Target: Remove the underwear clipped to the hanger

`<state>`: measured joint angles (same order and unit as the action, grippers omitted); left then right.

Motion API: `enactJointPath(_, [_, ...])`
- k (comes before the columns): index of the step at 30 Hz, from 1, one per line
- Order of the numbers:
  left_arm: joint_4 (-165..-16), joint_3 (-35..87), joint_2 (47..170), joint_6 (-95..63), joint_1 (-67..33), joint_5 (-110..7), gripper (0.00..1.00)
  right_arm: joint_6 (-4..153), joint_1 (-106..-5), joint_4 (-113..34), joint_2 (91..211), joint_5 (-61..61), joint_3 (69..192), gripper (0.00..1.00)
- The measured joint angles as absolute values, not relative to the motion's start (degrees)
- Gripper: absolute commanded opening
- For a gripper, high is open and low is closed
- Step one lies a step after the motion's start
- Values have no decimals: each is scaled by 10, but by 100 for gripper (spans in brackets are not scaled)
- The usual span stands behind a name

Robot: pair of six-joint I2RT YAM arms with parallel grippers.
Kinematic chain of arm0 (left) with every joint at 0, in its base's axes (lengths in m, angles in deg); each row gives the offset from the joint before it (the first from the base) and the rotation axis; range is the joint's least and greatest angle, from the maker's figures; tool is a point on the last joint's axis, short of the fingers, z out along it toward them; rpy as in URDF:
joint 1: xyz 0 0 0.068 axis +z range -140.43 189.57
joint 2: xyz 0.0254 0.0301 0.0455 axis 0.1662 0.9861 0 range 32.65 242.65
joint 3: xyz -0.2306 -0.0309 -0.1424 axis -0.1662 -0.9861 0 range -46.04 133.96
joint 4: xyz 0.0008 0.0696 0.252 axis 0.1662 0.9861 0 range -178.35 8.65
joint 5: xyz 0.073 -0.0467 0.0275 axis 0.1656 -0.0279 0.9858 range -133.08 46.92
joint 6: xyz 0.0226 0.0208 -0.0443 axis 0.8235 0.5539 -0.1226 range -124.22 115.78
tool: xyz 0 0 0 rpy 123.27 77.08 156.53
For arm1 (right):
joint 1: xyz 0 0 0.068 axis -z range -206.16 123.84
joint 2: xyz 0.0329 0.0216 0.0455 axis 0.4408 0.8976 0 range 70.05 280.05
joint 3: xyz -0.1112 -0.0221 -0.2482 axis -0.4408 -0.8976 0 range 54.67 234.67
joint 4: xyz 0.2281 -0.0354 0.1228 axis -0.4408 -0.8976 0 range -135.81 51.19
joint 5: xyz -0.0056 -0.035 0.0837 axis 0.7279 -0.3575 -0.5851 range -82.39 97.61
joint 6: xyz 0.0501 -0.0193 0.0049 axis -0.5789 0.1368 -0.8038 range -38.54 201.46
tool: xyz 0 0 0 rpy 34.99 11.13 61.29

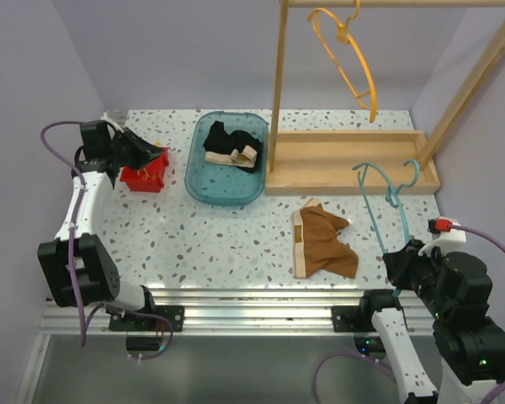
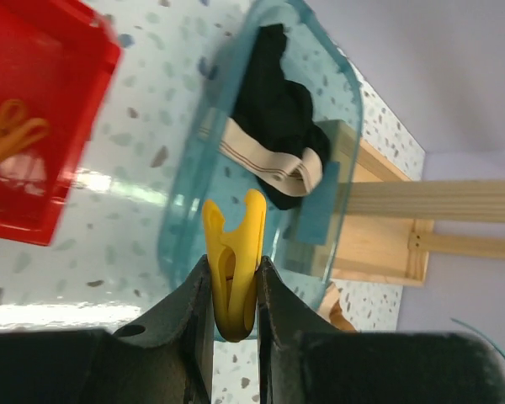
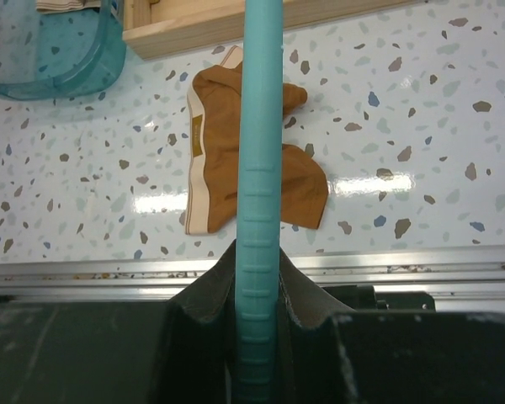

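Teal bin (image 1: 204, 192), just ahead of left gripper (image 2: 233, 269), contains black underwear (image 2: 273, 109).
Rust-brown underwear (image 3: 223, 143) lies loose on table, ahead-left of right gripper (image 3: 258, 278), long axis running away from it. Right arm is nearer.
Right gripper is clamped on teal hanger (image 3: 261, 126).
Left gripper pinches yellow clothespin (image 2: 233, 244), red tray (image 2: 67, 76) to its left.

I see my left pincer (image 2: 233, 269) only as dark blurry fingers (image 2: 189, 328), and the bottom of the yellow clip (image 2: 233, 244) shows between them. Up and left of that pincer, the red box (image 2: 42, 194) runs off the picture, and the orange clip (image 2: 8, 135) inside is fuzzy. In my right pincer (image 3: 258, 252), the teal hanger bar (image 3: 261, 126) hides the middle of the brown underwear (image 3: 219, 126) and is cut off at the top.
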<state>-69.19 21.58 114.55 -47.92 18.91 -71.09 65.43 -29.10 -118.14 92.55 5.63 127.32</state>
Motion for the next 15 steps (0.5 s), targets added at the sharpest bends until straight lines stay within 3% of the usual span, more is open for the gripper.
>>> enactJointPath(5, [-655, 237, 1202, -439, 255, -689, 0, 649, -291, -1181, 926, 60, 1287, 0])
enactJointPath(8, [-643, 252, 1230, -428, 275, -666, 10, 646, -291, -1182, 926, 67, 1305, 0])
enactJointPath(12, [-634, 267, 1258, -420, 289, -652, 38, 646, -291, -1181, 930, 74, 1330, 0])
enactJointPath(13, [-634, 271, 1266, -419, 290, -651, 55, 645, -291, -1181, 931, 78, 1334, 0])
enactJointPath(15, [-634, 281, 1281, -414, 291, -652, 68, 645, -291, -1181, 933, 84, 1344, 0])
